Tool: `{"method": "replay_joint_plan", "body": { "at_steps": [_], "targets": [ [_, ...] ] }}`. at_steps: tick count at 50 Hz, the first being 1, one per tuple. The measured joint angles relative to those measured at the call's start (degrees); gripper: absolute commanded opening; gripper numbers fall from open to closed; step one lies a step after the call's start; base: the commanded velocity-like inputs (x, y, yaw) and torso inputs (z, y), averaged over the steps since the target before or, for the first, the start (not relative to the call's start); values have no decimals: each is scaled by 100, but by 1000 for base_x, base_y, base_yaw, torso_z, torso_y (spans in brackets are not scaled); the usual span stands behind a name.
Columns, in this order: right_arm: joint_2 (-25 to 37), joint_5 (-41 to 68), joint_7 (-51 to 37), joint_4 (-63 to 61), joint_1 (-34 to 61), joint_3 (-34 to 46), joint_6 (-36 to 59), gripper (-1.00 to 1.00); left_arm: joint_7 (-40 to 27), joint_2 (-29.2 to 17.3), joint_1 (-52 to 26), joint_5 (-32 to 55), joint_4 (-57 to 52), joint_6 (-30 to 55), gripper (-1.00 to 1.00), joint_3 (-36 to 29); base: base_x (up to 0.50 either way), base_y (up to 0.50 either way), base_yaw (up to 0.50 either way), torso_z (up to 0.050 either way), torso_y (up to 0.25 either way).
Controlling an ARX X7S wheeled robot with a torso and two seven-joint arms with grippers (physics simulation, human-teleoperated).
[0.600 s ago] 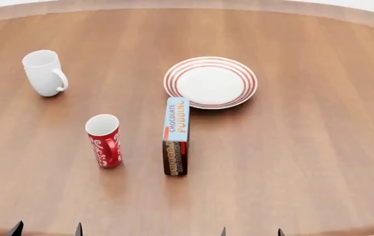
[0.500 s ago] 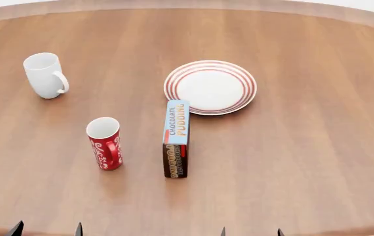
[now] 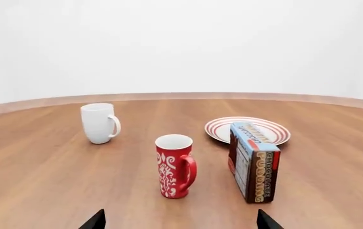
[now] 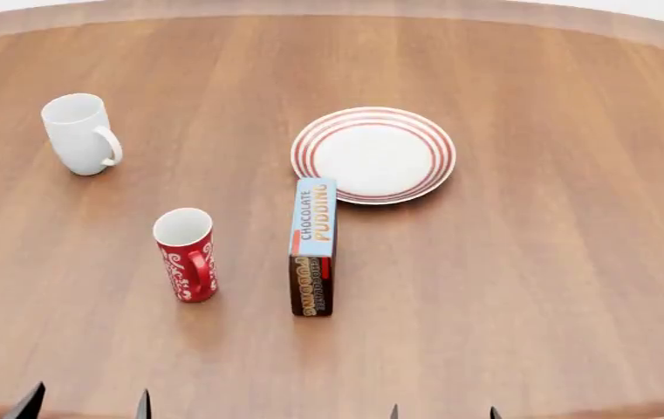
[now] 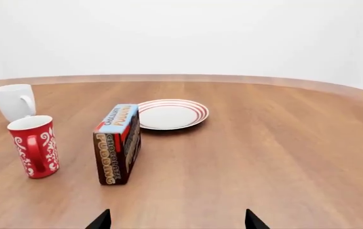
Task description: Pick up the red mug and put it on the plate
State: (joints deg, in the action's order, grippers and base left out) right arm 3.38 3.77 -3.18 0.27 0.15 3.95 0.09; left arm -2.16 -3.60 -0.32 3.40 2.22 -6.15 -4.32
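The red mug (image 4: 188,254) stands upright on the wooden table, handle toward me; it also shows as the red mug (image 3: 175,165) and the red mug (image 5: 34,146). The plate (image 4: 373,154) lies flat farther back and to the right, seen too as the plate (image 3: 276,132) and the plate (image 5: 171,114). My left gripper (image 4: 85,407) is open at the near edge, in front of the mug and well short of it. My right gripper (image 4: 442,412) is open too, at the near edge right of centre. Only the dark fingertips of each show.
A chocolate pudding box (image 4: 313,245) stands on its long edge between the red mug and the plate, just in front of the plate's rim. A plain white mug (image 4: 80,133) stands at the back left. The round table's (image 4: 564,262) right half is bare wood.
The head view tilted slightly, so everything on the table slid a little down the picture. The fingertips sit marginally higher at the bottom edge. Nothing on the table moved.
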Motion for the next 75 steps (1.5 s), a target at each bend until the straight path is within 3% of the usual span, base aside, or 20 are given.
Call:
{"method": "replay_joint_plan", "body": {
  "at_steps": [42, 75],
  "targets": [
    [290, 324, -275, -4, 10, 333, -36, 100, -688, -229, -284, -608, 1248, -2947, 100, -309, 0, 0, 0, 0, 0],
    [425, 524, -416, 28, 36, 486, -160, 100, -1178, -338, -387, -877, 1537, -3556, 100, -442, 0, 21, 0, 0, 0]
  ]
}}
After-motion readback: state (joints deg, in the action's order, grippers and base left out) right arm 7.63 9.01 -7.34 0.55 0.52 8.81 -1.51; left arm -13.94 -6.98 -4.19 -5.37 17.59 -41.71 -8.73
